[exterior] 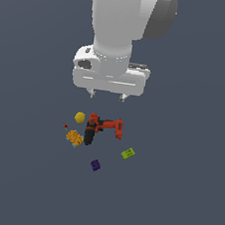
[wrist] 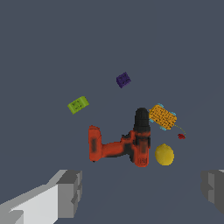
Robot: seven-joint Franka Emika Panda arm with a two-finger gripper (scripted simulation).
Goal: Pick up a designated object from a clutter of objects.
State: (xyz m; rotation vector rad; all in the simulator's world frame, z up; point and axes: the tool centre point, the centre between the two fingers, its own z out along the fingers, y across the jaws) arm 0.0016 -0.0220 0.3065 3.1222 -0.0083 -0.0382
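A small lime-green block (exterior: 127, 153) (wrist: 78, 105) lies flat on the grey floor, apart from the rest of the clutter. A red-and-black power drill (exterior: 102, 128) (wrist: 124, 145) lies on its side in the middle. A yellow ball (exterior: 79, 117) (wrist: 164, 154), an orange patterned block (exterior: 74, 138) (wrist: 162, 117) and a tiny red bit (exterior: 65, 126) (wrist: 181, 136) sit close by it. A dark purple block (exterior: 95, 165) (wrist: 123, 80) lies alone. My gripper (exterior: 106, 96) (wrist: 142, 192) hangs open high above the drill, holding nothing.
Only the flat dark grey floor (exterior: 173, 203) surrounds the objects. The arm's white body (exterior: 120, 30) fills the upper part of the exterior view.
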